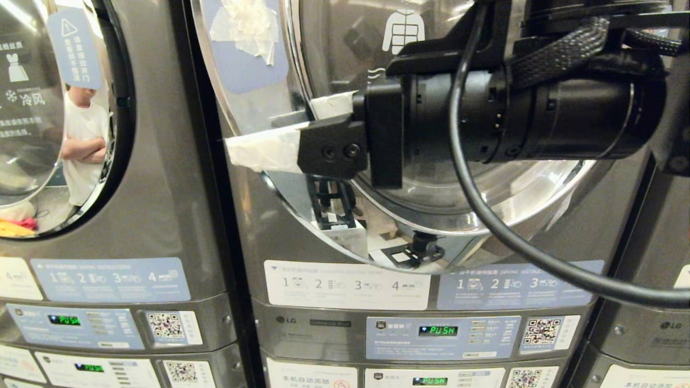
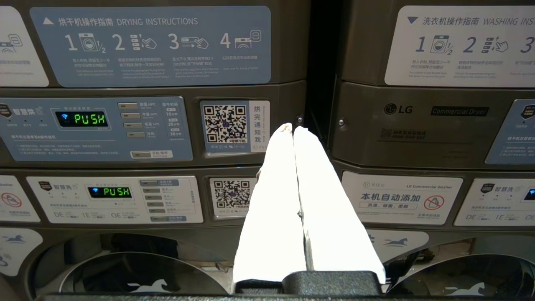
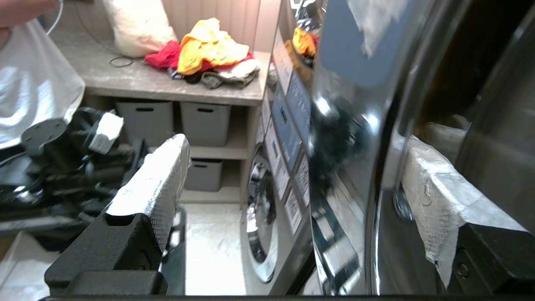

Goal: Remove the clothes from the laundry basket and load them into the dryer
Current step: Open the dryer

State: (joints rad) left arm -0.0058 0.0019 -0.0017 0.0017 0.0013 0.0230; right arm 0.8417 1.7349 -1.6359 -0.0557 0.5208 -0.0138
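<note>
Grey steel fills the head view: stacked LG machines stand side by side, the dryer [image 1: 409, 302] in the middle carrying a round glass door [image 1: 431, 178] with a chrome rim. Across that door reaches the right arm [image 1: 539, 113], black and level, a thick cable looping beneath it. Its right gripper [image 1: 302, 126] stands spread wide at the door's edge, the white-wrapped fingers [image 3: 154, 184] set one on each side of the rim in the right wrist view; whether either pad touches it cannot be told. Beyond, a countertop [image 3: 138, 81] over grey storage bins holds the clothes [image 3: 209, 54], a heap of yellow, red and pale garments well away from the dryer; no laundry basket can be made out. The left gripper [image 2: 294, 130] hangs low before the control panels, its two white fingers pressed together and holding nothing. Green displays [image 2: 85, 119] read PUSH.
</note>
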